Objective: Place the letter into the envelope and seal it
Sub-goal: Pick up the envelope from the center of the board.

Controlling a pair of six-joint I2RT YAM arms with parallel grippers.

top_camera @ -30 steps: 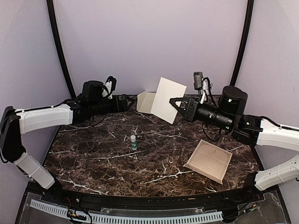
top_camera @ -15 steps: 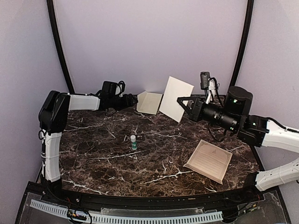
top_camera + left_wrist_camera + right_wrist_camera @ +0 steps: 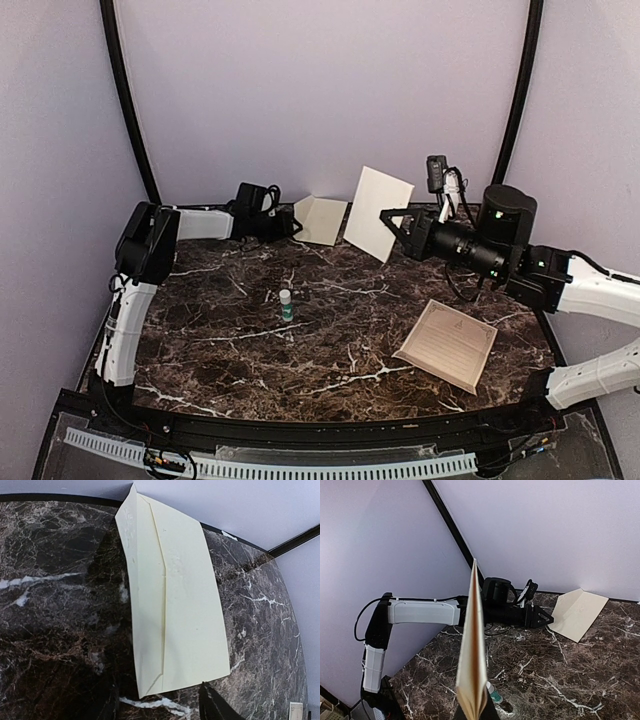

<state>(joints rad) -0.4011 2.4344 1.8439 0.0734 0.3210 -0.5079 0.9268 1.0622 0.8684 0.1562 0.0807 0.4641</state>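
The tan letter (image 3: 447,345) with its pale border lies flat at the front right of the table. A cream envelope (image 3: 320,220) with fold seams rests at the back edge against the wall (image 3: 175,605). My left gripper (image 3: 290,222) reaches it from the left. Its jaws stand open, dark fingertips (image 3: 212,702) on either side of the envelope's near end. My right gripper (image 3: 392,222) is shut on a second plain cream sheet (image 3: 378,213) and holds it upright above the table. That sheet is edge-on and layered in the right wrist view (image 3: 474,650).
A small glue stick (image 3: 286,305) with a green base stands upright near the table's middle (image 3: 494,694). The purple back wall rises just behind the envelope. Black frame tubes run up at both back corners.
My left arm has stretched along the back toward the envelope, and its jaws have narrowed. My right gripper has carried the upright cream sheet slightly to the right.
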